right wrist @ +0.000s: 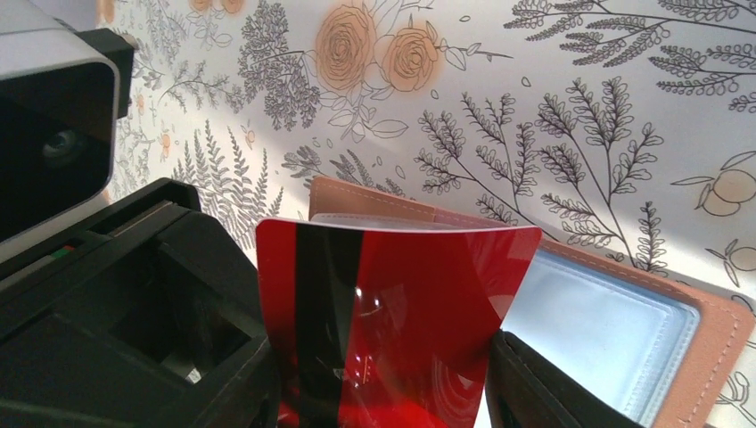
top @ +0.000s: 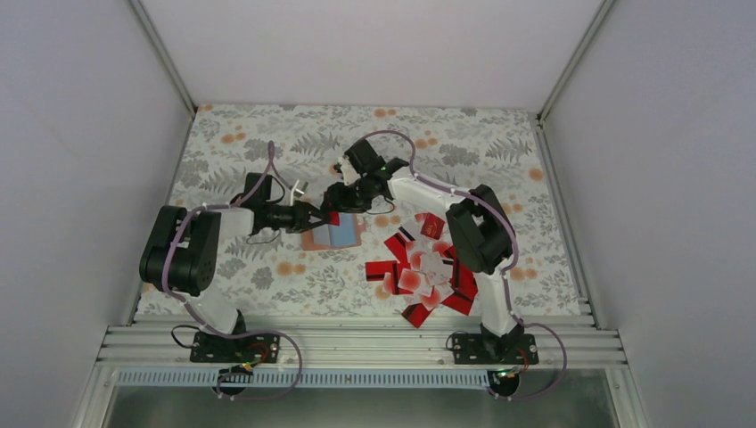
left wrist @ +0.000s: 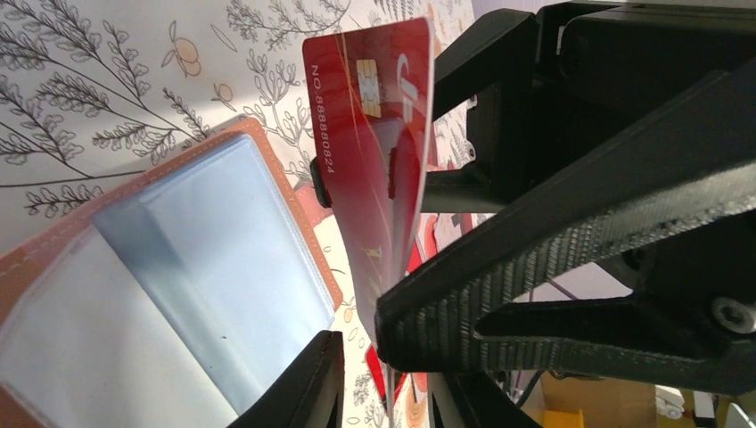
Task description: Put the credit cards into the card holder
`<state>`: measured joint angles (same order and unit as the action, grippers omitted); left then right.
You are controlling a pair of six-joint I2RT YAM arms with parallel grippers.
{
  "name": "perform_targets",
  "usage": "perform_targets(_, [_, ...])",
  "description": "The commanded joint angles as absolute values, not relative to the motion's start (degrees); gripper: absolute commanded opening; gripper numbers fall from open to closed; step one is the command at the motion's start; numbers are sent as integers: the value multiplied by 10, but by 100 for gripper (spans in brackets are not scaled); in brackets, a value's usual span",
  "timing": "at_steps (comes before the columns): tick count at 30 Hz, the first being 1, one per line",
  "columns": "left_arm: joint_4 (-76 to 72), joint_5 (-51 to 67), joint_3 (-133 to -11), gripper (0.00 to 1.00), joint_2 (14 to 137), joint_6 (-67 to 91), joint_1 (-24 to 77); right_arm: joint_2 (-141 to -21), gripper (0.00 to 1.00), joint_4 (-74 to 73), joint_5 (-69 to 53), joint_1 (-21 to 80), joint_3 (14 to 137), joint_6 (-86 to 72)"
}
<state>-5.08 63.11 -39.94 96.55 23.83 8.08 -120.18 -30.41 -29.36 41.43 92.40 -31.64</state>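
The card holder (top: 334, 234) lies open on the flowered cloth, tan outside and pale blue-grey inside; it also shows in the left wrist view (left wrist: 178, 267) and the right wrist view (right wrist: 615, 330). My right gripper (top: 337, 203) (right wrist: 383, 379) is shut on a red card with a black stripe (right wrist: 401, 303), bowed between its fingers and held on edge just above the holder. The card's chip side shows in the left wrist view (left wrist: 374, 134). My left gripper (top: 314, 217) (left wrist: 357, 352) is closing on the same card over the holder, one finger (left wrist: 303, 383) on each side of the card.
A heap of red and white cards (top: 423, 267) lies right of the holder, in front of the right arm. The two wrists are close together over the holder. Metal rails run along the table's near edge (top: 357, 343).
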Motion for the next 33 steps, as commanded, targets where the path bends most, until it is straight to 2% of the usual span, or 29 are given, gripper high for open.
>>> perform_targets(1, [-92,619,-396,22,973,260,74,-1207,55,-296,-310,425,939,-310])
perform_targets(6, [-99,610,-393,14,973,270,74,-1208,56,-289,-315,427,937,-314])
perform_targets(9, [-97,610,-394,4,973,271,75,-1209,58,-288,-316,428,937,-316])
perform_targets(12, [-94,608,-394,2,969,271,75,-1208,62,-289,-312,428,937,-319])
perform_targets(13, [-92,608,-394,2,968,271,75,-1207,66,-290,-309,428,937,-319])
perform_targets(15, [-81,603,-394,2,962,270,74,-1204,83,-296,-297,428,938,-319])
perform_targets(18, [-58,592,-387,2,945,273,75,-1199,99,-304,-278,422,937,-322])
perform_targets(33, [60,558,-344,2,873,253,75,-1177,99,-220,-335,400,868,-364])
